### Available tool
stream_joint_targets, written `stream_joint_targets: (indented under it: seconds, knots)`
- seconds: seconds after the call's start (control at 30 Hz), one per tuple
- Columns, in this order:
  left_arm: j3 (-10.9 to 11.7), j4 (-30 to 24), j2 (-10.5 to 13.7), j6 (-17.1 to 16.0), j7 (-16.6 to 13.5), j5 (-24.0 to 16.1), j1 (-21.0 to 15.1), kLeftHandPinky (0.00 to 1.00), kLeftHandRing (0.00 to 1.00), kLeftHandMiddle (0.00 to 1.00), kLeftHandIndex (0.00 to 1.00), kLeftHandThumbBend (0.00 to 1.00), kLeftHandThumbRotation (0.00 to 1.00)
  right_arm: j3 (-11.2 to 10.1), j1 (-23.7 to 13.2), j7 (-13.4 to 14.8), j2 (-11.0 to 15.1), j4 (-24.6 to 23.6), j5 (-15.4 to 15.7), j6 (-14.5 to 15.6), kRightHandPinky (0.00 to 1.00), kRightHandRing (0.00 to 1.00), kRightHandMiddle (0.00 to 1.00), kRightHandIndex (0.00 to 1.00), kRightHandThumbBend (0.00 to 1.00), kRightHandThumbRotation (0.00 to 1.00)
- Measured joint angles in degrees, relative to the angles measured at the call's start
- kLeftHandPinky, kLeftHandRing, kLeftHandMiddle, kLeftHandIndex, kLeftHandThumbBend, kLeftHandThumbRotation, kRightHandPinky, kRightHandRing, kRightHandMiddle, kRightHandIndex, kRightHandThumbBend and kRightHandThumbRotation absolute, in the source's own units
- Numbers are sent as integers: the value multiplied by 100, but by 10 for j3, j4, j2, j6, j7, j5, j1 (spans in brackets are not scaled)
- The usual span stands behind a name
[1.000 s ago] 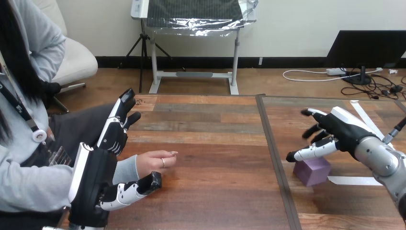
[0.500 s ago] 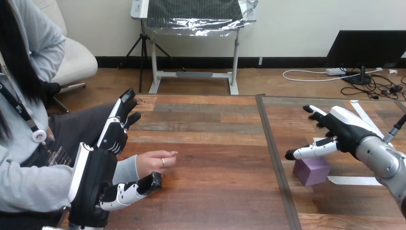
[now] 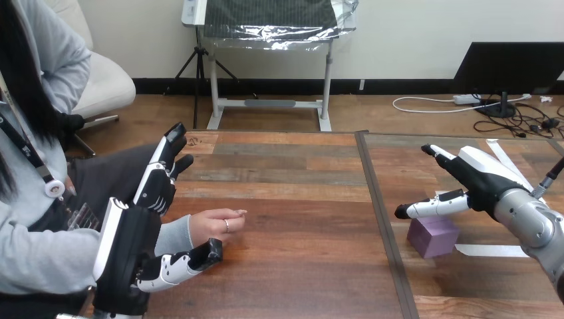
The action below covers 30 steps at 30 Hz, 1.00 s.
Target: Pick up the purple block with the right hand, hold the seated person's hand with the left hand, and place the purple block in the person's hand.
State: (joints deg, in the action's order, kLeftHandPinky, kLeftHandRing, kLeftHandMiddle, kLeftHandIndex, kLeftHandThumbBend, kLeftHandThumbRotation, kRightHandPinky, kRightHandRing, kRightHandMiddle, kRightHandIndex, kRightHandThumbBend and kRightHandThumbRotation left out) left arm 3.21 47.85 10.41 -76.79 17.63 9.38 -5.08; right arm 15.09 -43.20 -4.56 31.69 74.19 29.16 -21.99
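I hold my right hand [image 3: 482, 179] spread wide just above the purple block [image 3: 433, 236] at right, having just let go of it, with my left hand [image 3: 133, 249] open beside the person's hand [image 3: 216, 224], not gripping.

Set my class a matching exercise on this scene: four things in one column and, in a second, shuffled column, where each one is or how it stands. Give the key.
Column A
1. purple block
2. right hand
3. left hand
4. person's hand

Column B
a. open, at the left edge of the table, beside the person's hand
b. resting on the table's left part
c. open, above the purple block
d. on the table's right part, below a robot hand

Pairs: 1-d, 2-c, 3-a, 4-b
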Motion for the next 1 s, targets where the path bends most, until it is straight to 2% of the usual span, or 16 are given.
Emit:
stream_joint_targets:
  seconds: [0.4, 0.8, 1.0]
  knots:
    - [0, 0, 0, 0, 0, 1, 0, 91, 97, 98, 96, 100, 65, 0, 0, 3, 0, 0, 0, 0, 100, 100, 100, 100, 100, 48]
    - [0, 0, 0, 0, 9, 12, 0, 92, 98, 99, 96, 100, 65, 0, 0, 2, 0, 0, 0, -1, 98, 100, 100, 100, 100, 51]
    - [0, 0, 0, 0, 11, 15, 0, 92, 97, 99, 96, 100, 65, 0, 0, -10, 3, 0, -2, -4, 97, 100, 100, 100, 100, 53]
